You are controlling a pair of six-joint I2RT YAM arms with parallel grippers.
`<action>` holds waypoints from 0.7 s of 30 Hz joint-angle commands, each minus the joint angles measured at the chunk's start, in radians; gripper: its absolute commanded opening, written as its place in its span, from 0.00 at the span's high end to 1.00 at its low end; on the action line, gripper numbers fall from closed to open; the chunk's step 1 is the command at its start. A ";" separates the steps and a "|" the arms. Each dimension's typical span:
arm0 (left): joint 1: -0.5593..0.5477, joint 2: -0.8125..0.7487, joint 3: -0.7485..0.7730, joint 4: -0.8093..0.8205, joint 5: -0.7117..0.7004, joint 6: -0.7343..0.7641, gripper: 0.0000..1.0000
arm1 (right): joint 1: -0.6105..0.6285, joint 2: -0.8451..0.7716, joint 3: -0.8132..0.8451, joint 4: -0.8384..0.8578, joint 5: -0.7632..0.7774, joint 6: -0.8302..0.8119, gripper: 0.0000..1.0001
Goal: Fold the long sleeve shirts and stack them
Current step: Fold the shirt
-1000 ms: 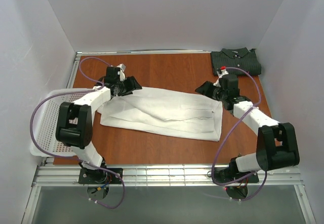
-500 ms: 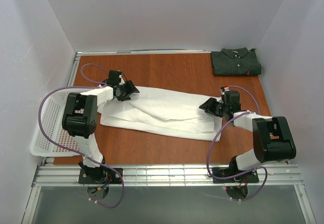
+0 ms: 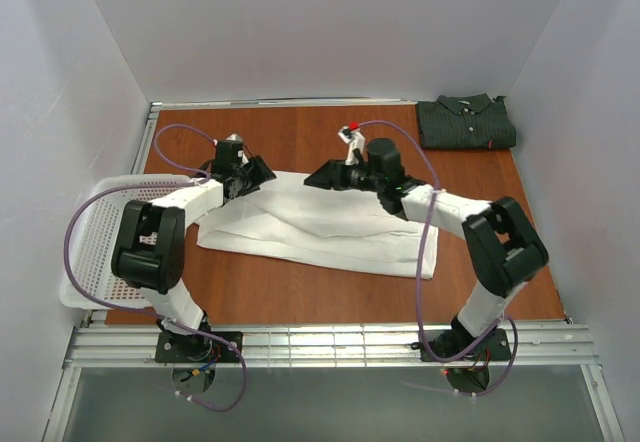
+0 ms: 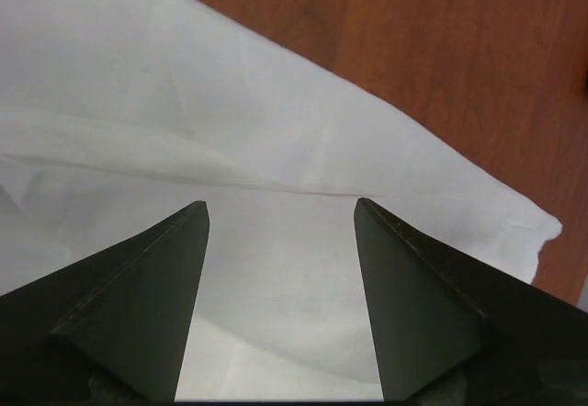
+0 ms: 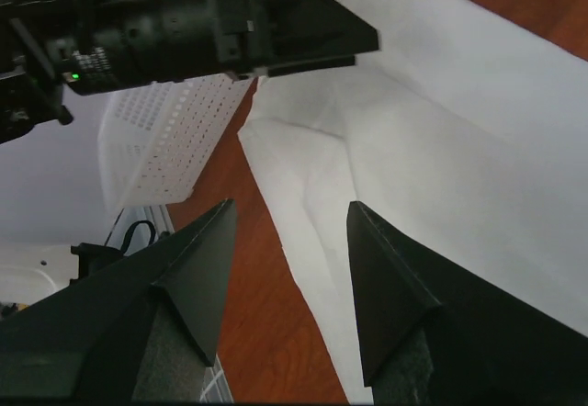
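Note:
The white long sleeve shirt (image 3: 330, 227) lies flattened and partly folded across the middle of the wooden table (image 3: 300, 132). A dark grey-green shirt (image 3: 467, 122) sits folded at the back right corner. My left gripper (image 3: 264, 172) hovers over the white shirt's back left end, open, with only cloth (image 4: 138, 84) below its jaws (image 4: 280, 208). My right gripper (image 3: 312, 176) reaches in from the right over the shirt's back edge and points left toward the left gripper. It is open (image 5: 292, 206) and holds nothing; the white shirt (image 5: 478, 103) and bare wood lie beneath it.
A white mesh basket (image 3: 85, 252) hangs over the table's left edge and also shows in the right wrist view (image 5: 175, 121). The left arm's black wrist (image 5: 184, 29) fills the top of that view, close ahead. White walls enclose three sides.
The right arm has swung from the shirt's right end to its back middle, facing the left gripper. The left gripper has stayed near the shirt's back left end.

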 commanded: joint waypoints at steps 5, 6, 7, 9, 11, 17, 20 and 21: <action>0.055 0.138 -0.015 0.052 -0.036 -0.036 0.43 | 0.104 0.319 0.143 0.189 -0.137 0.096 0.56; 0.060 0.147 -0.016 0.062 -0.036 -0.043 0.43 | 0.108 0.344 0.140 0.223 -0.150 0.101 0.56; 0.064 0.159 -0.016 0.066 -0.037 -0.049 0.43 | 0.111 0.367 0.133 0.232 -0.152 0.102 0.56; 0.080 0.188 -0.026 0.078 -0.044 -0.063 0.44 | 0.113 0.421 0.110 0.271 -0.154 0.101 0.57; 0.097 0.220 -0.035 0.089 -0.048 -0.075 0.45 | 0.113 0.456 0.058 0.297 -0.154 0.099 0.58; 0.121 0.276 -0.032 0.091 -0.040 -0.086 0.46 | 0.113 0.458 -0.131 0.397 -0.186 0.095 0.59; 0.138 0.283 -0.026 0.091 -0.036 -0.085 0.46 | 0.108 0.392 -0.217 0.398 -0.194 0.065 0.59; 0.143 0.290 -0.021 0.091 -0.028 -0.082 0.47 | 0.107 0.371 -0.237 0.397 -0.200 0.050 0.59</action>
